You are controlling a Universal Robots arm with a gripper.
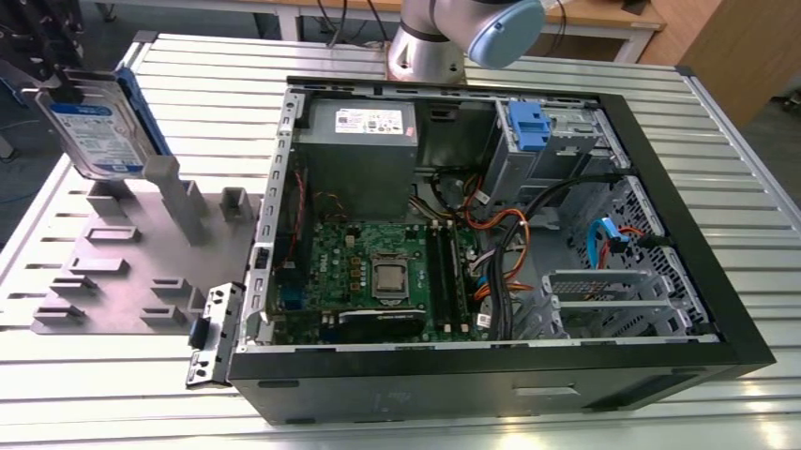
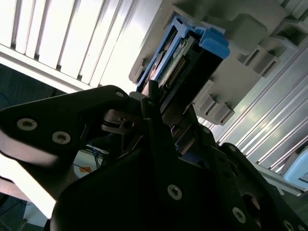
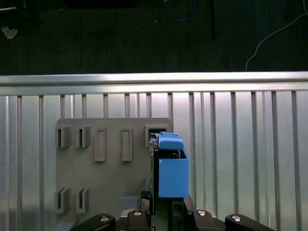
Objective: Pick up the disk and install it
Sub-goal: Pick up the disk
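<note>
Ribbed aluminium worktop [image 1: 75, 375] near its exterior-view-left edge: a black gripper [image 2: 168, 108], partly open, grips the upright silver-grey, blue-railed disk [image 1: 98, 127] over a grey slotted fixture plate [image 1: 126, 281], beside an open black computer case [image 1: 501, 375].

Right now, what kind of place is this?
Probably a robot workshop for building computers: an open black computer case with a green circuit board on a ribbed metal table, beside a grey slotted plate.
</note>
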